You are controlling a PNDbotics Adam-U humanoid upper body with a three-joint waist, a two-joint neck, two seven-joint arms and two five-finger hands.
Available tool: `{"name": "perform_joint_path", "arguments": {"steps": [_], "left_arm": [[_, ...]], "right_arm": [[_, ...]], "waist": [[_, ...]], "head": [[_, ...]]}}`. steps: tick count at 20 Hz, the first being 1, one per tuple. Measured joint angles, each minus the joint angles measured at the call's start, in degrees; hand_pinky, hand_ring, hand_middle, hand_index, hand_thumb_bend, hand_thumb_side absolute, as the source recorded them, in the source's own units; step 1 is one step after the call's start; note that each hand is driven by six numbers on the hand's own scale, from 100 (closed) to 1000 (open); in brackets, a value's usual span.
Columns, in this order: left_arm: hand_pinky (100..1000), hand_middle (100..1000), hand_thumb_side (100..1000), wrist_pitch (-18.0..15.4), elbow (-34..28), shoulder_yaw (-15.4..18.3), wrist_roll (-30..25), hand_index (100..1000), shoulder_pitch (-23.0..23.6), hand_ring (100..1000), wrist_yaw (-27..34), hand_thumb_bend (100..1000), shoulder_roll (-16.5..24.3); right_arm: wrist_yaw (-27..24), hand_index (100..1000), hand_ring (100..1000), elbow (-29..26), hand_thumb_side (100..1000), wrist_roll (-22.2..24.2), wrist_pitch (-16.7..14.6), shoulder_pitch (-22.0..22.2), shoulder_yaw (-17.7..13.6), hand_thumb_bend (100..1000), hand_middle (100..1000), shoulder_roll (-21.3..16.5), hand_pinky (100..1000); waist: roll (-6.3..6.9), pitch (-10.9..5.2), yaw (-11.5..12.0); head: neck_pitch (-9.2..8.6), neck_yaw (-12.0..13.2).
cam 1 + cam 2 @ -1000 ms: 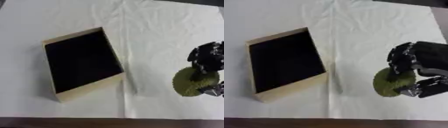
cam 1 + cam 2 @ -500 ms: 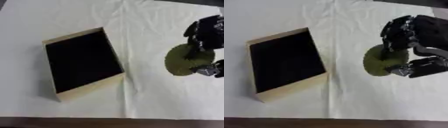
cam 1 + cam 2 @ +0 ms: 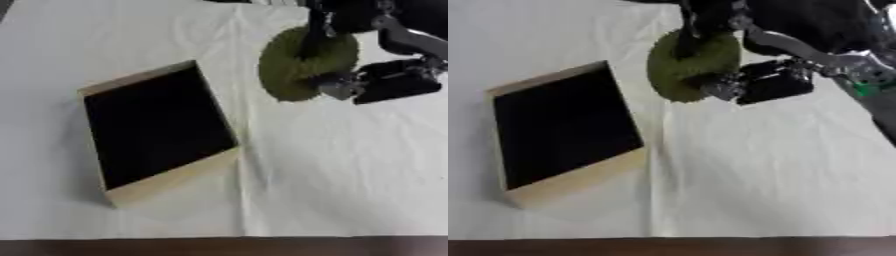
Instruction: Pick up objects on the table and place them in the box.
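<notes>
Above the white cloth, right robot hand (image 3: 385,75) cut off at frame edge, fingers pinching blurred green round object (image 3: 302,62), box (image 3: 157,131) apart.

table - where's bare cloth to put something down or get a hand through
Bare white cloth runs right of the box and along the near edge in front of it; more lies on the box's far left. The box interior shows nothing inside. It is crowded at the upper right, where the right hand holds the green round object.
</notes>
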Motion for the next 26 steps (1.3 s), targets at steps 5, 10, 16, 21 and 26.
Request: {"name": "perform_joint_path", "arguments": {"steps": [5, 10, 16, 21, 26], "left_arm": [[543, 666, 758, 0.01, 0.00, -0.24, -0.16, 702, -0.01, 669, 0.20, 885, -0.50], [543, 666, 758, 0.15, 0.00, -0.26, -0.35, 703, -0.02, 669, 0.28, 886, -0.53], [543, 666, 758, 0.08, 0.00, -0.30, -0.46, 702, -0.02, 669, 0.34, 887, -0.95], [543, 666, 758, -0.05, 0.00, -0.55, -0.59, 703, -0.32, 670, 0.51, 888, -0.98], [543, 666, 758, -0.07, 0.00, -0.56, -0.59, 702, -0.44, 670, 0.60, 888, -1.33]], "right_arm": [[3.19, 527, 500, 0.00, 100, 3.99, 4.14, -4.19, 0.05, 100, 424, 9.80, 613], [6.77, 537, 498, 0.01, 100, 6.43, 8.14, -6.05, 0.06, 100, 426, 16.99, 565], [10.96, 554, 491, 4.01, 100, 6.58, 10.19, -6.61, 0.55, 100, 423, 23.40, 568], [13.46, 573, 494, 9.98, 100, 5.43, 10.68, -6.44, 1.47, 100, 421, 27.21, 580], [14.11, 604, 532, 15.22, 100, 4.30, 10.51, -4.67, 2.66, 100, 426, 29.71, 685]], "waist": [[0.08, 0.00, 0.97], [0.08, 0.00, 2.38], [0.08, 0.00, 3.93], [0.08, 0.00, 5.35], [0.08, 0.05, 6.04]], "head": [[-0.01, -1.63], [0.01, -3.18], [0.07, -4.86], [0.08, -6.03], [0.07, -6.56]]}}
